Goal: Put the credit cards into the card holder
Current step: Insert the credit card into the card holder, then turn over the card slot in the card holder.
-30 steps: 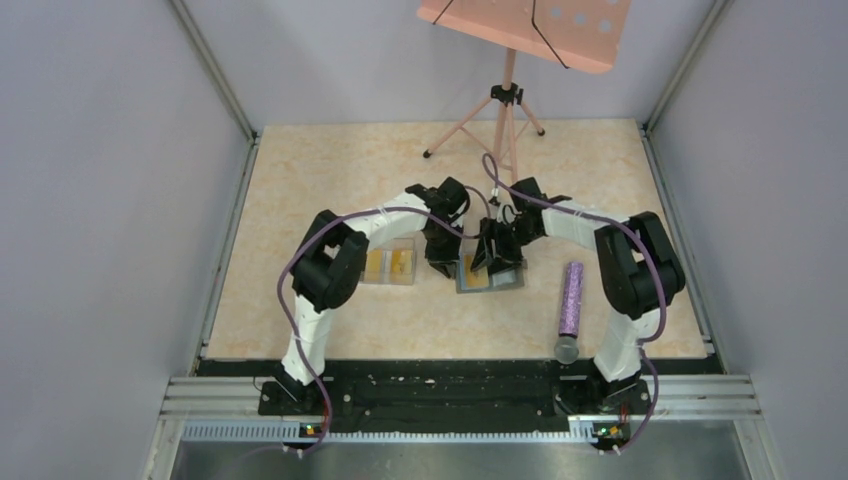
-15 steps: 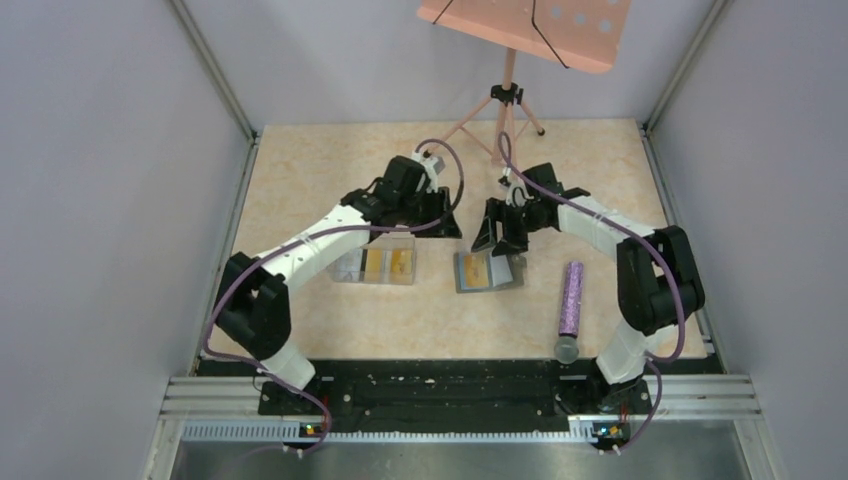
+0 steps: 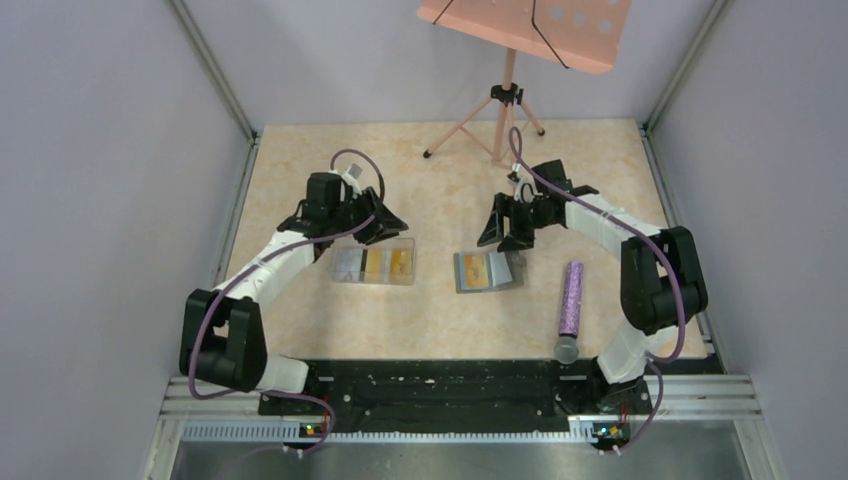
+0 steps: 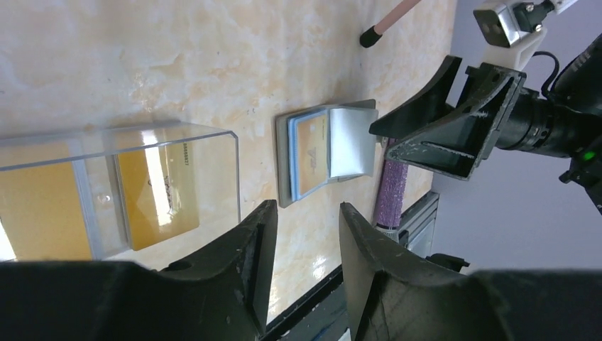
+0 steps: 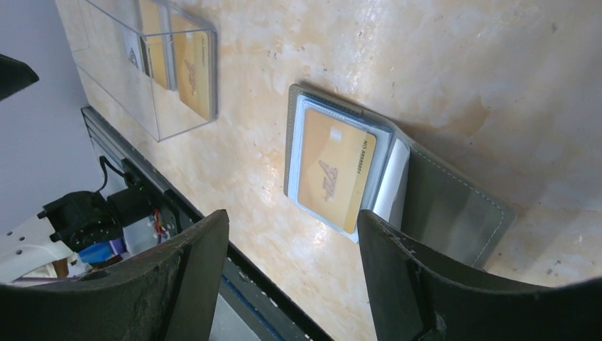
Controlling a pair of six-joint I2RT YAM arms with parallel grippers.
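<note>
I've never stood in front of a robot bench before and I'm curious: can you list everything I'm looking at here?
table: one, beige marbled, under everything
music stand: one, pink, on a tripod at the far edge
clear box: one, transparent, left of centre
card holder: one, dark grey, lying open at the centre
credit cards: at least three visible, orange-yellow; one in the card holder, the others in the clear box
glittery cylinder: one, purple with a grey end, right of the card holder
left arm, right arm: white and black, purple cables
left gripper: black, open, empty, by the clear box
right gripper: black, open, empty, over the card holder
</note>
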